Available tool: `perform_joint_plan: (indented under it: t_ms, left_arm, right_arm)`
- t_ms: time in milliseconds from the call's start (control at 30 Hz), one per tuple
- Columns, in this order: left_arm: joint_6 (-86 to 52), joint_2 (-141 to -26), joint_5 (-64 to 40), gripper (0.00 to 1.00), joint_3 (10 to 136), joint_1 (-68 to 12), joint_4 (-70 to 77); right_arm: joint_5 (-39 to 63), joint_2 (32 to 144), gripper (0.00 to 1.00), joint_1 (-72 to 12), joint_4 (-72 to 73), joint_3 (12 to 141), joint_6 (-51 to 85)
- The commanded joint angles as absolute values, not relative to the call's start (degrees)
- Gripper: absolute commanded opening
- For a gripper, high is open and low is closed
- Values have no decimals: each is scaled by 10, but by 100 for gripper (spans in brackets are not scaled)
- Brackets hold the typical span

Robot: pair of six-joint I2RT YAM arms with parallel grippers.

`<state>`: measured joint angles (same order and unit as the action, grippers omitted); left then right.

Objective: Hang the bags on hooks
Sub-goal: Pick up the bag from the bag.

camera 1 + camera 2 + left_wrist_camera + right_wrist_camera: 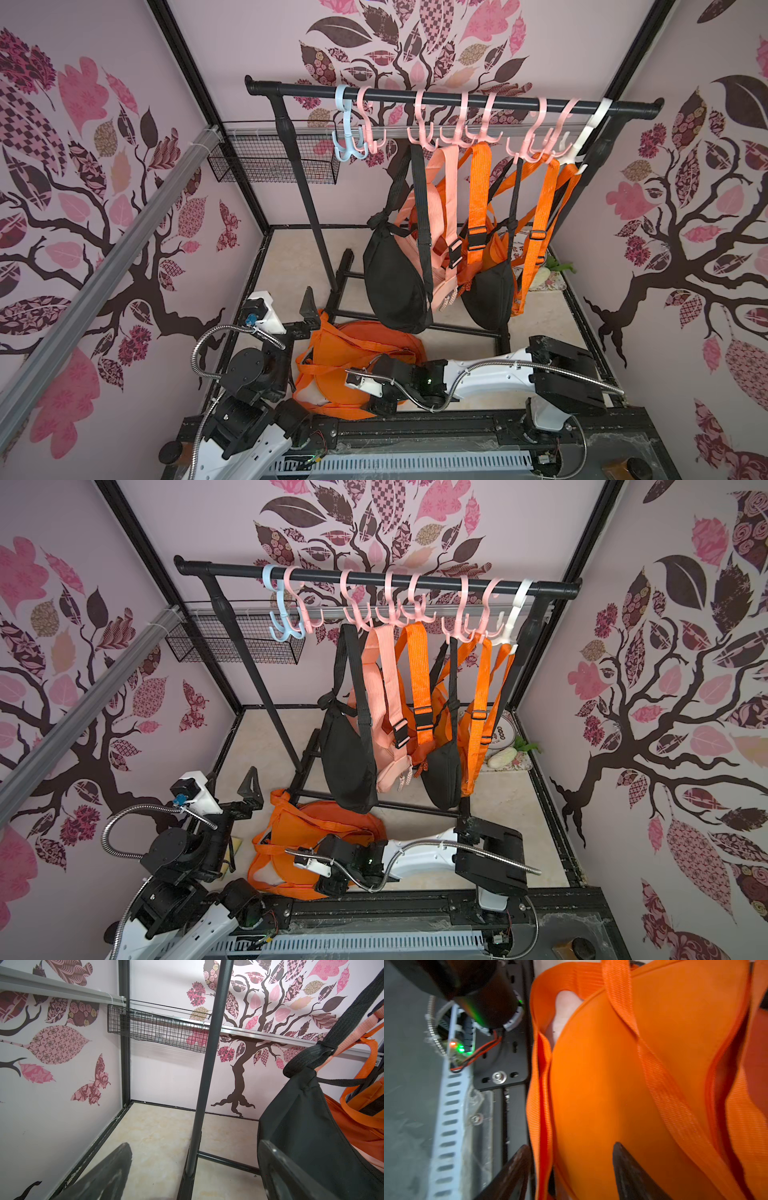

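Orange bag point(357, 353) lies slumped on the floor at the near edge, between the two arms, with its straps loose over it; it is not on any hook yet. Right gripper point(572, 1146) is down over the bag's near side. In the right wrist view its jaws stand partway apart with the edge band point(538, 1088) between them. One finger is off the fabric over the black base rail point(512, 1105), the other is on the cloth. Can't tell whether they bite. Left gripper point(195, 1145) is released, jaws wide with nothing between, held just beside the bag and facing the rack's pole point(207, 1064). Step in hand, as I judge it: get hold of a strap. Better to take a strap point(654, 1076) alone, not the cloth body, and high on its loop so the loop hangs open when raised. Limp fabric will likely sag and twist, so lift slowly, and the left arm can spread the loop. Free targets are the blue hook point(347, 124) and the pink hook point(368, 120) at the left end of the bar point(299, 88). The other hooks look loaded with hanging bags point(395, 282). Floor point(291, 266) is pale beige and stone-look, inside a black frame. Walls are pink with tree and leaf stickers, and a wire basket point(270, 160) is on the back wall.
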<state>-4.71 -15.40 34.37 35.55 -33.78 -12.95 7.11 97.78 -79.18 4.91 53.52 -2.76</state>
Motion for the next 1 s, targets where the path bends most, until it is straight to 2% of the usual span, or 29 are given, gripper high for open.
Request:
perform_joint_plan:
  t_ms: [0,267,400,567,667,700,767,867,967]
  left_arm:
    - [-48,-144,344,98,343,-340,-123]
    - [-48,-147,345,98,343,-340,-123]
    - [-47,-145,346,98,343,-340,-123]
    - [-47,-147,345,98,342,-340,-123]
    - [-47,-148,344,98,343,-340,-123]
    - [-47,-147,345,98,342,-340,-123]
    - [-46,-146,346,98,342,-340,-124]
    - [-46,-144,347,98,341,-340,-123]
    - [-47,-144,346,98,343,-340,-123]
  right_arm:
    - [146,963,67,-809,14,540,-21]
    - [97,1002,56,-810,10,535,-11]
    - [66,1021,47,-810,15,545,-10]
    - [63,1045,45,-810,15,556,-15]
    - [63,1054,40,-810,10,567,-17]
    - [65,1055,37,-810,12,567,-17]
    - [65,1055,21,-810,9,567,-17]
    - [65,1039,2,-810,-4,565,-23]
    - [63,1007,0,-810,-19,556,-29]
